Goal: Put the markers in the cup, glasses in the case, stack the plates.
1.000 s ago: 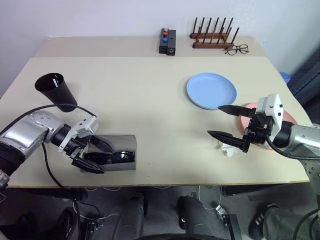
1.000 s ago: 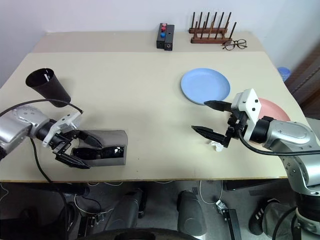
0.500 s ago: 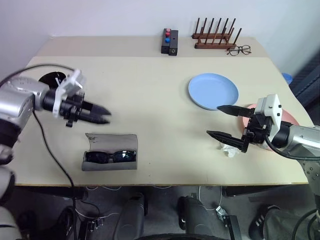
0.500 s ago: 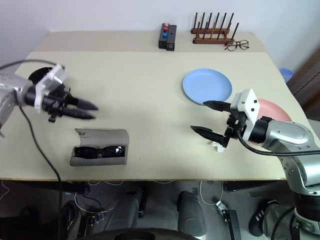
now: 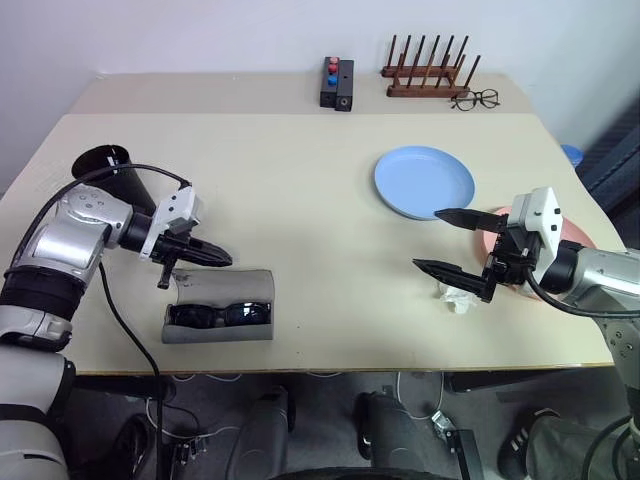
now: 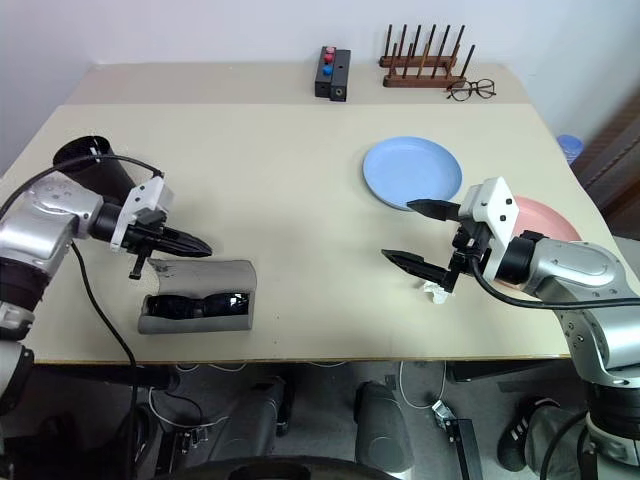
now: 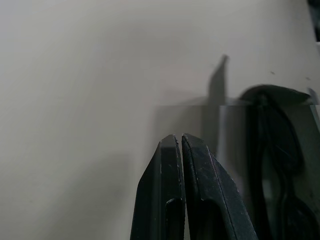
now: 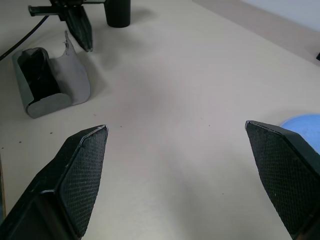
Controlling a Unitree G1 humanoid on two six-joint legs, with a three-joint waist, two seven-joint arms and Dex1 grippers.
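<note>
Now: left gripper [image 5: 222,261] closed, empty, above case [image 5: 220,320] | glasses [image 5: 220,314] inside | right gripper [image 5: 445,240] spread wide, empty.

Matt grey cloth-like case [image 5: 222,316], glossy black glasses [image 5: 220,314], smooth matt table [image 5: 300,200].

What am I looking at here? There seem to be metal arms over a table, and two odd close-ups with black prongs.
It is a two-armed robot. The two wide pictures come from cameras on its head; each close-up looks along one arm's own fingers. Its left gripper is shut and empty, just above the grey case, which holds the black sunglasses. Its right gripper is open and empty. On the table are a black cup, a blue plate, a pink plate behind the right arm, a wooden rack and clear spectacles.
</note>
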